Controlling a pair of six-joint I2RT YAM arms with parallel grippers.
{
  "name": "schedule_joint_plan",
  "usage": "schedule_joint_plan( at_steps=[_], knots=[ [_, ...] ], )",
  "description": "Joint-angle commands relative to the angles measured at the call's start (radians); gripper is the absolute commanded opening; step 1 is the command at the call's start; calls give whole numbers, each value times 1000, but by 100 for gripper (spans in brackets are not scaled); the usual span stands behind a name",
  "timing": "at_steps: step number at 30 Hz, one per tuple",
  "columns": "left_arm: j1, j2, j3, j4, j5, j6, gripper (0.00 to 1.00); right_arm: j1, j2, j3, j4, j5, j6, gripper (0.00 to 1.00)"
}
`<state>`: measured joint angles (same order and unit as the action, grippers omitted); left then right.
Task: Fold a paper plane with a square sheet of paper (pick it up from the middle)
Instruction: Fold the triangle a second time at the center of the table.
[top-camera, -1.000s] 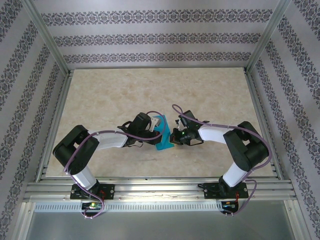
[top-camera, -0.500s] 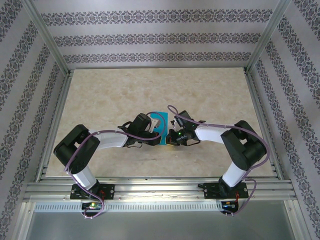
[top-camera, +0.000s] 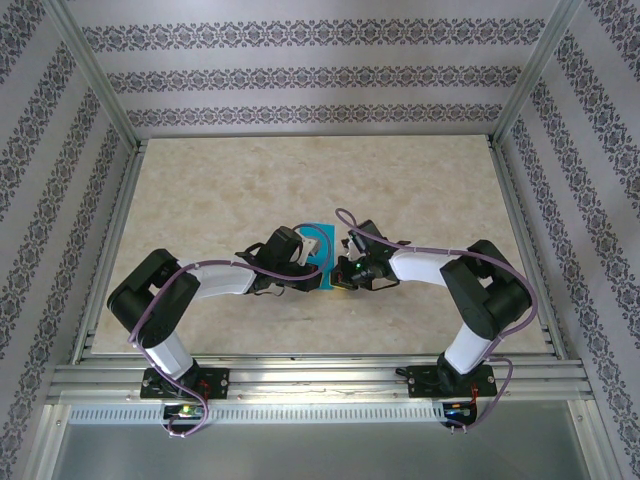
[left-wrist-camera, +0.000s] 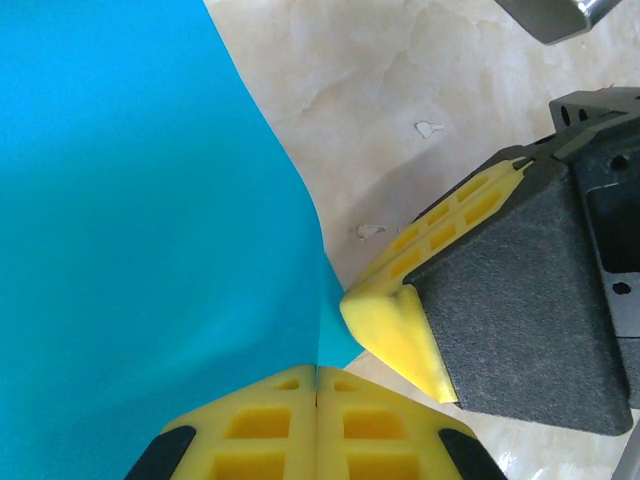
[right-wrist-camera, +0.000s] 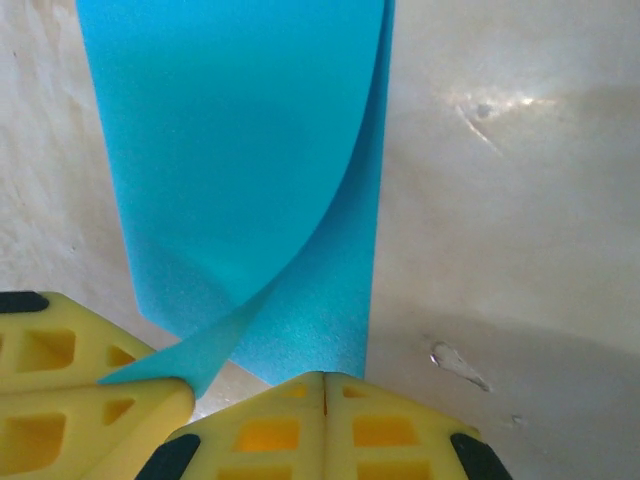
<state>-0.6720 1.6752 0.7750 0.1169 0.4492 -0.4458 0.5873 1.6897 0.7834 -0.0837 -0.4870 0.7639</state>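
Tabletop with a pale marble pattern takes up the middle of the top view. Just below its centre the left gripper and the right gripper meet tip to tip, one arm reaching in from the lower left, the other from the lower right. Under them lies the sheet of paper, a narrow teal strip from this angle, partly folded over and touching both grippers.

In the left wrist view the sheet of paper covers the left half of the frame, and its right edge curves down to the bottom centre. There the left gripper has its yellow fingers pressed flat together with no gap, pinching that edge at the seam. A yellow fingertip of the right gripper comes in from the right and touches the paper's edge just above.

In the right wrist view the sheet of paper runs from the top of the frame downward, curled so that one layer bends over another. Its lower edge ends at the bottom centre, under the tips of the right gripper, whose fingers are shut with no paper between them. At the lower left the left gripper's two yellow fingers clamp the pointed corner of the curled flap.
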Motion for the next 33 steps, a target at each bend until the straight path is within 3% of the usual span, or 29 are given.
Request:
schedule_joint_plan(
  at_steps=[1,15,33],
  knots=[
    [11,-6,22,-17,27,7,2,13,15,32,30,-10,20,0],
    [26,-17,22,-24,5,6,2,-1,42,-13,-84,74,-42,0],
    [55,68,102,-111,-62,114,2,-57,13,4,-186,35,-174,0]
  ],
)
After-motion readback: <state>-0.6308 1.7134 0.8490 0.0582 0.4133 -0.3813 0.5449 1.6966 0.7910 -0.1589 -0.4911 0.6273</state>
